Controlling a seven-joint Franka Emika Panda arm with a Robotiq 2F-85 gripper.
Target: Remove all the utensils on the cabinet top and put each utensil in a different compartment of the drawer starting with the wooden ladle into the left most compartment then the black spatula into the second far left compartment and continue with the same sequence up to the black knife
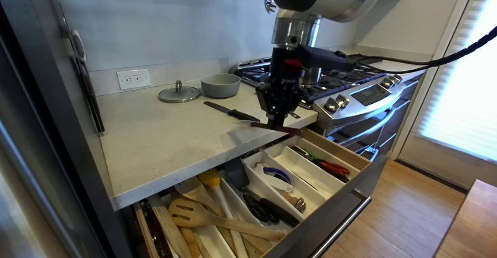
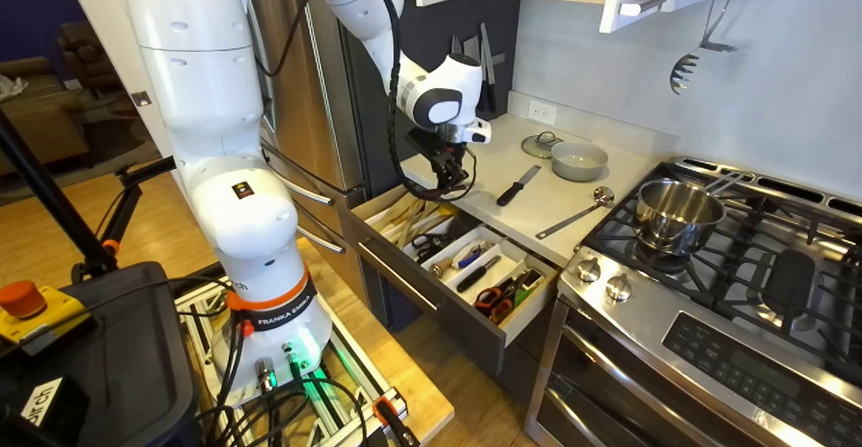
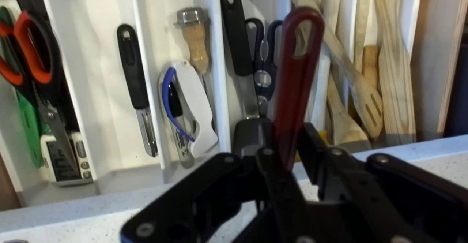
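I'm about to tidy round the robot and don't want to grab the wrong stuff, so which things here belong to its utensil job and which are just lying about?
Part of the job:
red-handled utensil, held in the tool
black-handled knife
metal ladle
open drawer

Just lying about:
gray bowl
glass lid
steel saucepan
hanging pasta server

The red utensil [image 3: 297,85] looks smooth plastic, the saucepan [image 2: 675,221] glossy metal.

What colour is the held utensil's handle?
The handle is dark red, clearest in the wrist view.
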